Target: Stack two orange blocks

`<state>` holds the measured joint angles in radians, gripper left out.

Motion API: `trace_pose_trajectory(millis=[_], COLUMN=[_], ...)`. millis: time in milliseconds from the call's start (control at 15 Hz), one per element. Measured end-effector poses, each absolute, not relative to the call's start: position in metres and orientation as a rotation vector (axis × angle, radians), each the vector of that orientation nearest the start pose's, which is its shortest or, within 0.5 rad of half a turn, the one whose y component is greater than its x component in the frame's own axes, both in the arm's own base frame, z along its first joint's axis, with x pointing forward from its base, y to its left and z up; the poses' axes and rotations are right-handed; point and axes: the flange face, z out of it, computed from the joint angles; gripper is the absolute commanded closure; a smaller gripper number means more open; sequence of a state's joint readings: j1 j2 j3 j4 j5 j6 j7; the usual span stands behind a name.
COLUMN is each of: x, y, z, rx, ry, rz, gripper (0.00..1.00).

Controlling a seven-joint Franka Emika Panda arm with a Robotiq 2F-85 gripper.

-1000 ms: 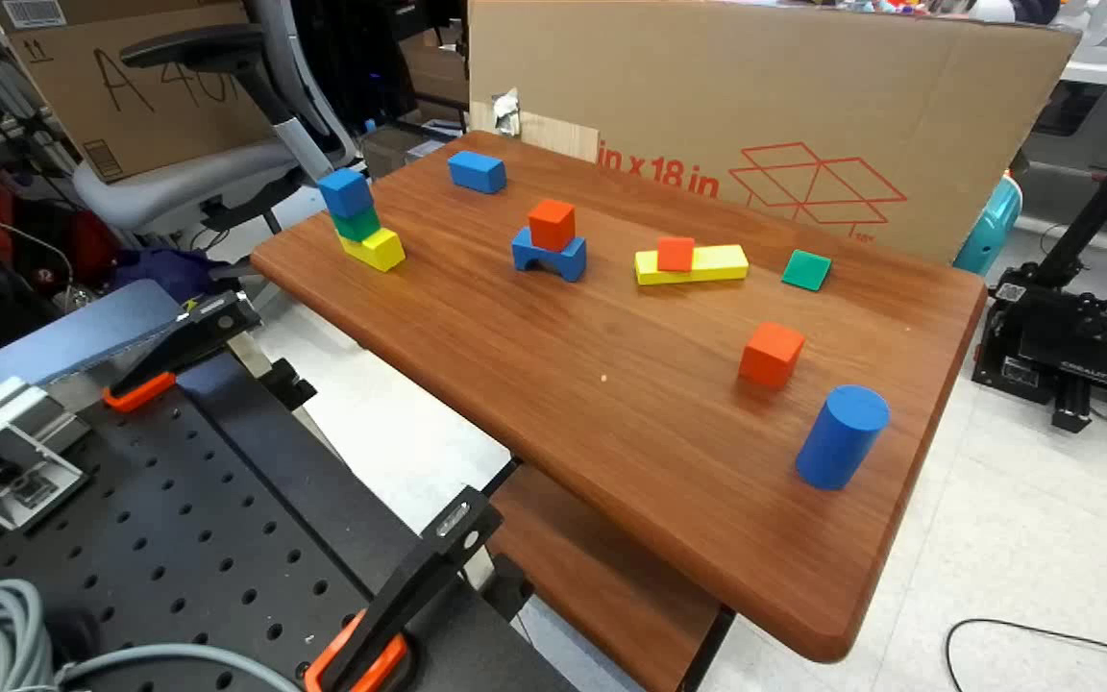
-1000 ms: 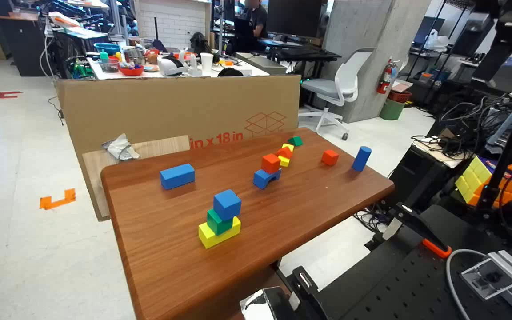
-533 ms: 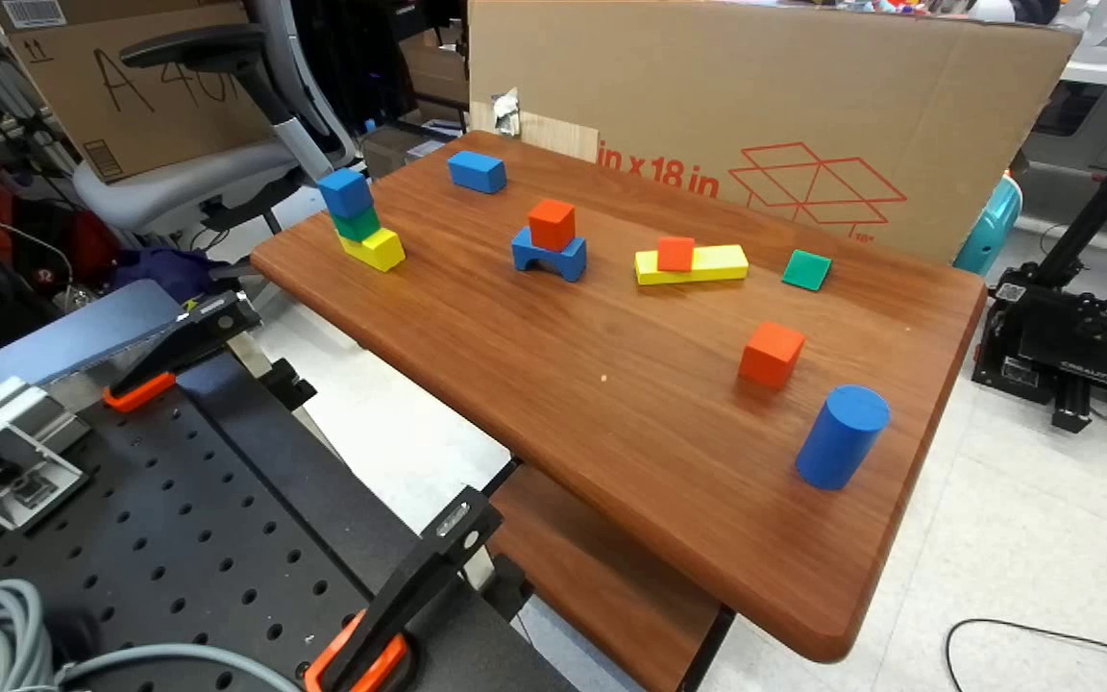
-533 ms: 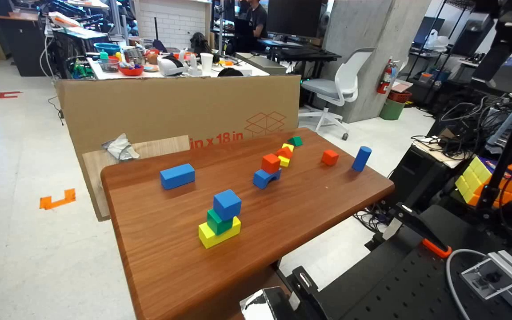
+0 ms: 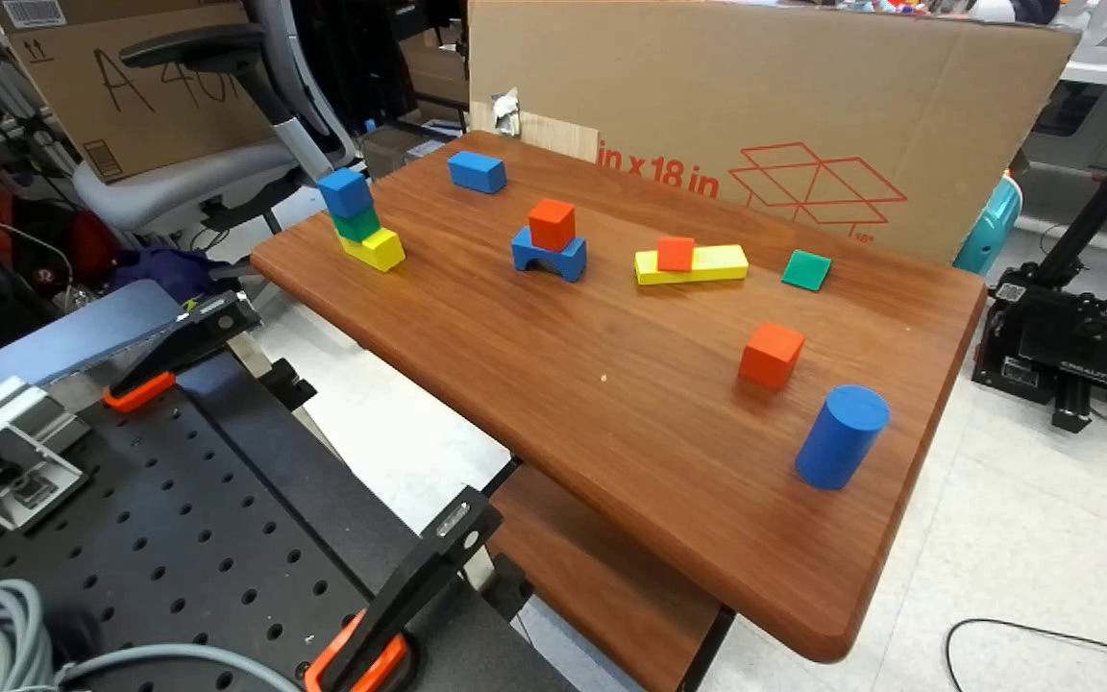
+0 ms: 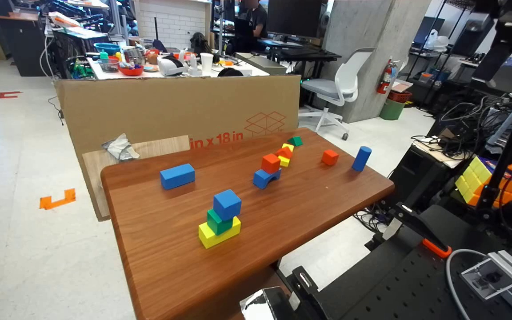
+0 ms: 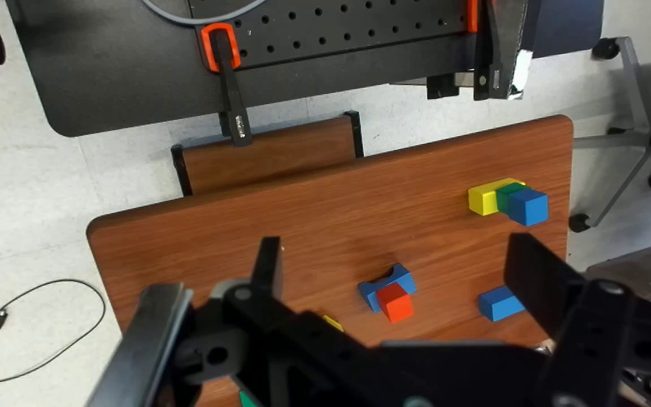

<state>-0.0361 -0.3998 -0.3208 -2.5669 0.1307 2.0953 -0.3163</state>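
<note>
One orange block rests on a blue arch; it also shows in an exterior view and in the wrist view. Another orange block sits alone on the table near the blue cylinder; it shows in both exterior views. In the wrist view it is hidden behind the gripper. My gripper is open and empty, high above the table. Its fingers stand wide apart, with the orange block on the arch between them in that view. The gripper is not clearly visible in the exterior views.
A smaller orange piece is at a yellow bar, with a green block beyond. A blue, green and yellow stack stands near the table edge. A blue block lies behind. Cardboard borders the table's far side.
</note>
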Motion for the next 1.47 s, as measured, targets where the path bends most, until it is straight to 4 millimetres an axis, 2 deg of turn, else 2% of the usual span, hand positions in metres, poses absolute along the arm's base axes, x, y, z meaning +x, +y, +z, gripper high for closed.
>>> trace_pose_trajectory(millis=[533,733,867,1133,1467], x=[0.377,0.388,0.405,0.452,0.517], y=[-0.128,-0.120,-0.112,-0.098,-0.095], z=[0.389,0.389,0.387,0.372,0.328], rx=[-2.892,-2.912,-2.940,-3.005,-3.068], ry=[0.113,0.111,0.107,0.053,-0.009], rz=[0.026,0.035,0.027,-0.020,-0.069], gripper=[0.00,0.00,0.00,0.00,0.00])
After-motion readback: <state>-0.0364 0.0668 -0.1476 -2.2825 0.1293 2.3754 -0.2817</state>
